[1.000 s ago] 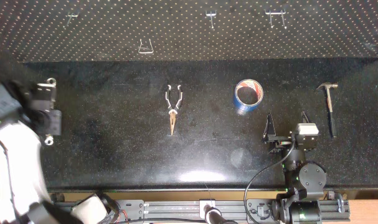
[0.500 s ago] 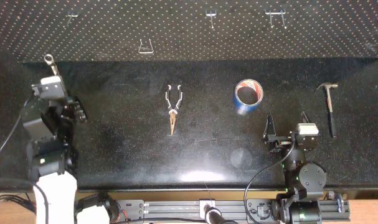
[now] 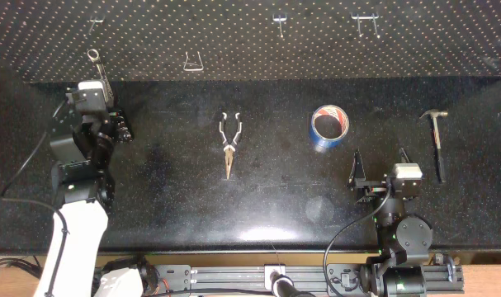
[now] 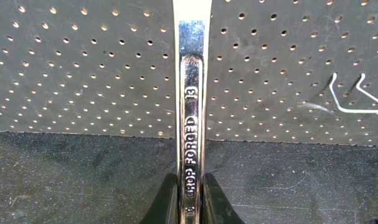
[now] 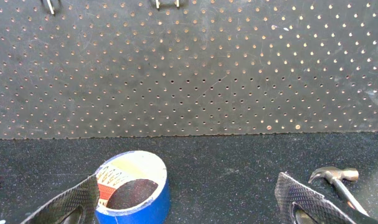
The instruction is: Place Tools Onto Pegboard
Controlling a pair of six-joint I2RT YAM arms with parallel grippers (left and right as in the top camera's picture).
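- pegboard spans the frame's top
- wrench upper left, over the pegboard's lower edge
- pliers at centre, tape roll to their right, hammer far right

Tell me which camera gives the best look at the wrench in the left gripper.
The left wrist view: the wrench sits dead centre, close up, clamped in the left gripper, with the pegboard behind. The top view gives its ring end, small, past the gripper. The right wrist view faces the tape roll and hammer.
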